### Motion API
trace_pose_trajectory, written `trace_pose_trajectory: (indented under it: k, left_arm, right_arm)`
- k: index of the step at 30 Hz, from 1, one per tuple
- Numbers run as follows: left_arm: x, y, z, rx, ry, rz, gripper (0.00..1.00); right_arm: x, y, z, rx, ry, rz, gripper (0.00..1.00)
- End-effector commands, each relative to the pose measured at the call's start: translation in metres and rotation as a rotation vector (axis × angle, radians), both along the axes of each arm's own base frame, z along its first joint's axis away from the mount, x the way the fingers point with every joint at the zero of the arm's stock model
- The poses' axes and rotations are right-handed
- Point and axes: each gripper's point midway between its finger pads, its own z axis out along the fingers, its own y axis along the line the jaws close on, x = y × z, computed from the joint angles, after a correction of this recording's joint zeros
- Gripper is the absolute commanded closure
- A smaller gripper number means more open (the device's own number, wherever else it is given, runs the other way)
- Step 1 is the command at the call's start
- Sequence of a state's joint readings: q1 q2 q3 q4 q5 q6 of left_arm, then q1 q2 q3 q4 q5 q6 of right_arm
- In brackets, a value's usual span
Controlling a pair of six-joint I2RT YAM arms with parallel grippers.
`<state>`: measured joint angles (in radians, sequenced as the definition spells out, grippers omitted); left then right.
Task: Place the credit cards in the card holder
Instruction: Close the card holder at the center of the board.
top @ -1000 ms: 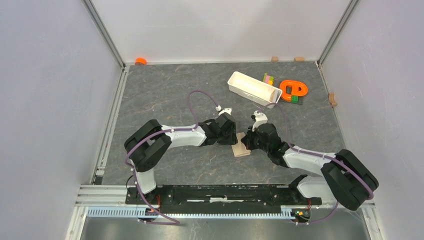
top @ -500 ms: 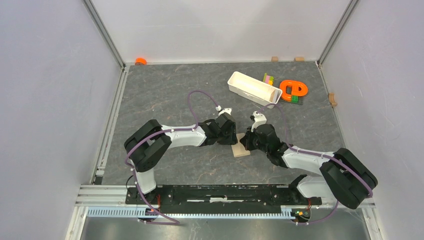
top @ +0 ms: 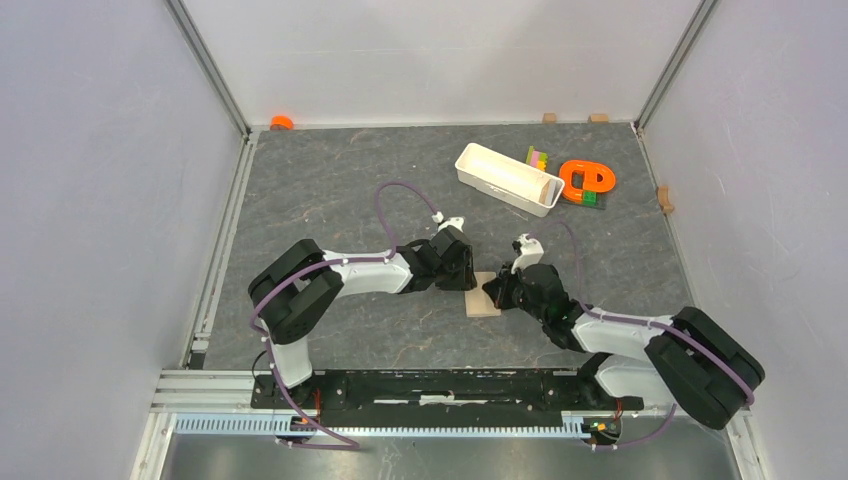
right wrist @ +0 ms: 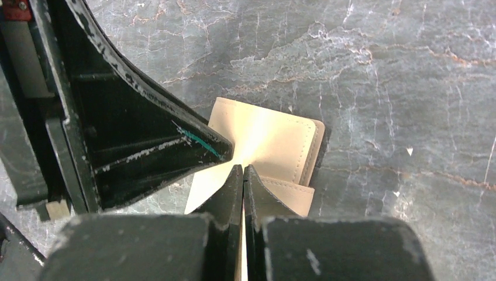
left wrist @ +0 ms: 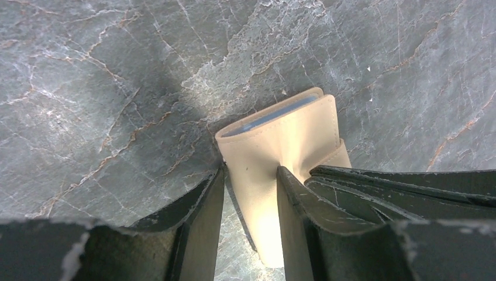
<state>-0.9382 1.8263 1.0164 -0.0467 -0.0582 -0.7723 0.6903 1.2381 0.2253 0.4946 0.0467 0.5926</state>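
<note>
The tan card holder (top: 484, 304) lies mid-table between my two grippers. In the left wrist view the card holder (left wrist: 286, 129) is folded, with pale blue showing in its far edge. My left gripper (left wrist: 250, 170) straddles one raised flap, its fingers pressing it, and a thin dark edge runs along that flap. My right gripper (right wrist: 243, 168) is shut, with a thin tan sliver of the card holder (right wrist: 275, 140) between its fingers. In the top view the left gripper (top: 470, 283) and the right gripper (top: 497, 293) meet over it. No credit card shows as a separate thing.
A long white tray (top: 508, 178) stands at the back right, with an orange ring toy (top: 587, 180) and coloured blocks (top: 538, 158) beside it. An orange piece (top: 282, 122) lies in the back left corner. Small wooden blocks (top: 549, 118) sit along the back wall.
My right arm has drawn back a little toward the near right, its gripper still at the card holder. The left arm has stayed put, and the card holder has turned a little and shifted slightly toward the near side.
</note>
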Motion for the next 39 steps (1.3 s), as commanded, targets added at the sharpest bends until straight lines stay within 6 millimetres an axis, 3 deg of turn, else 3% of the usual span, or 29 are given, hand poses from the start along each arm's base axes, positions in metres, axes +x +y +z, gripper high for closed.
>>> trace_pose_trajectory:
  k: [1, 12, 14, 26, 39]
  left_arm:
    - [-0.029, 0.033, -0.047, 0.154, 0.122, 0.000, 0.54]
    - [-0.030, 0.031, -0.047, 0.133, 0.131, 0.004, 0.54]
    - [-0.030, 0.029, -0.045, 0.127, 0.131, 0.004, 0.54]
    - [-0.023, 0.029, -0.025, 0.090, 0.114, 0.012, 0.54]
    - [-0.006, 0.037, -0.004, 0.064, 0.096, 0.030, 0.54]
  right_arm:
    - [-0.034, -0.032, -0.046, -0.097, 0.120, -0.047, 1.00]
    - [-0.045, -0.059, -0.058, -0.155, 0.051, -0.159, 1.00]
    - [-0.055, -0.071, -0.071, -0.194, 0.062, -0.172, 1.00]
    - [-0.073, -0.080, -0.087, -0.270, 0.072, -0.184, 1.00]
    - [-0.101, -0.103, -0.112, -0.373, 0.177, -0.269, 1.00]
